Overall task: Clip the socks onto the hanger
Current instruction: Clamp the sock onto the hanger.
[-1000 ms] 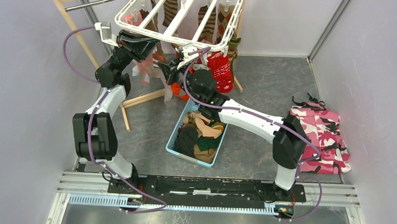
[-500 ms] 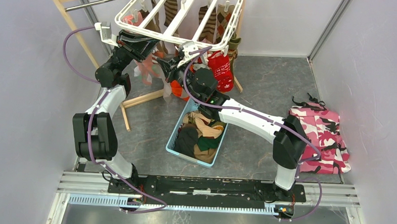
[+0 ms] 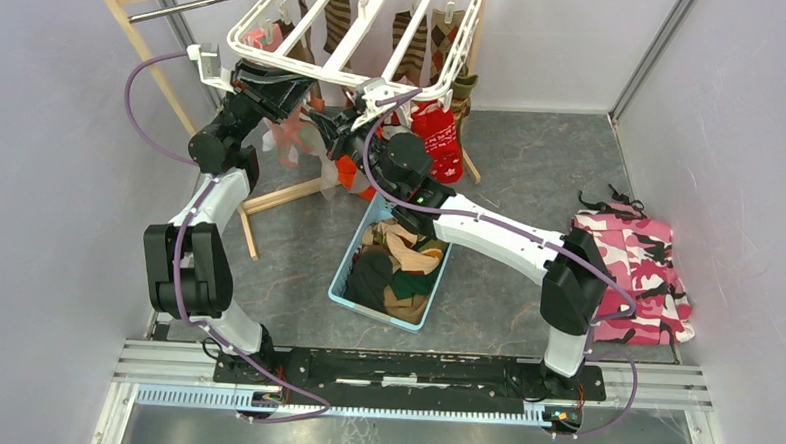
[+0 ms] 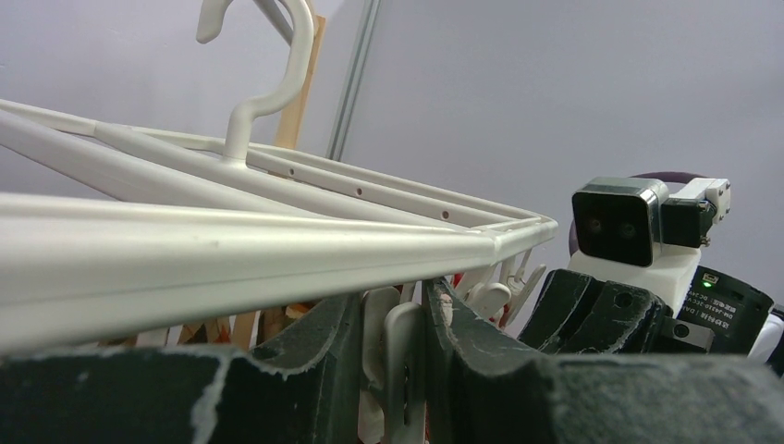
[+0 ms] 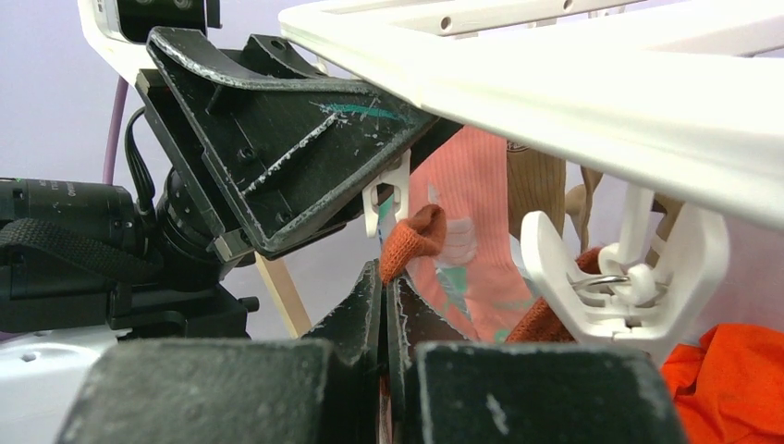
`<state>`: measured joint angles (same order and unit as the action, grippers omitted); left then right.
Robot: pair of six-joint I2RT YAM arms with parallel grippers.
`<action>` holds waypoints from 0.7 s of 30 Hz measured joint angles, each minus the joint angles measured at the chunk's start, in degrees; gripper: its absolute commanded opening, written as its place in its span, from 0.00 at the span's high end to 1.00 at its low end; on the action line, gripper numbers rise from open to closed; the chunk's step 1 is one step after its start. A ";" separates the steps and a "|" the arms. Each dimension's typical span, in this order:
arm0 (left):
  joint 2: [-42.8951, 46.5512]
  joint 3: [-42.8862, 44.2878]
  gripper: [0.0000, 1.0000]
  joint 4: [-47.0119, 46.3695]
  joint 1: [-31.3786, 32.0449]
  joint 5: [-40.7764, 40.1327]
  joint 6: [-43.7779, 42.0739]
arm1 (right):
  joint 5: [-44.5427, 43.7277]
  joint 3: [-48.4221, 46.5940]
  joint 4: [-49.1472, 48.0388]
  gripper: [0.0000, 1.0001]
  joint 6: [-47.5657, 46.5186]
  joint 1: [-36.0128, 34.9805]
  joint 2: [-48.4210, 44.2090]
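Observation:
The white hanger [image 3: 360,28] hangs at the back, with several socks clipped on it. My left gripper [image 3: 307,98] is under its near rail, shut on a white clip [image 4: 404,370], its fingers [image 4: 319,361] on either side. My right gripper [image 3: 321,129] is just right of it, shut on the cuff of an orange knit sock [image 5: 413,239]. The cuff tip sits right under the clip [image 5: 388,199] in the right wrist view. The rest of the orange sock [image 3: 349,172] hangs below. More brown, green and black socks [image 3: 392,267] lie in the basket.
A light-blue basket [image 3: 340,280] stands on the floor below the arms. A wooden rail stand [image 3: 156,67] carries the hanger. Bright red patterned socks [image 3: 438,139] hang at the hanger's right. A pink camouflage garment [image 3: 637,278] lies at the right. A second clip [image 5: 629,277] dangles beside my right fingers.
My right gripper has risen a little with the orange sock, closer to the clip held by my left gripper. The left arm has stayed put.

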<state>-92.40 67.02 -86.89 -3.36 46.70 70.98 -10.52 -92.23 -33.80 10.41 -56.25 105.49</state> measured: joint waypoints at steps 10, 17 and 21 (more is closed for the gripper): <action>0.00 0.11 0.98 0.00 0.00 -0.09 0.02 | 2.08 2.89 -0.39 1.00 -0.28 0.00 -0.55; 0.00 0.11 0.98 0.00 0.00 -0.09 0.02 | 3.04 3.06 -0.55 1.00 -0.87 -0.02 -0.55; 0.00 0.11 0.98 0.00 0.00 -0.11 0.02 | 3.15 3.02 -0.94 1.00 -1.46 -0.04 -0.55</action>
<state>-92.40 67.13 -86.89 -3.36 46.59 71.00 -7.38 -89.21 -34.74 8.95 -56.29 104.95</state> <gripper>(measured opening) 0.318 0.012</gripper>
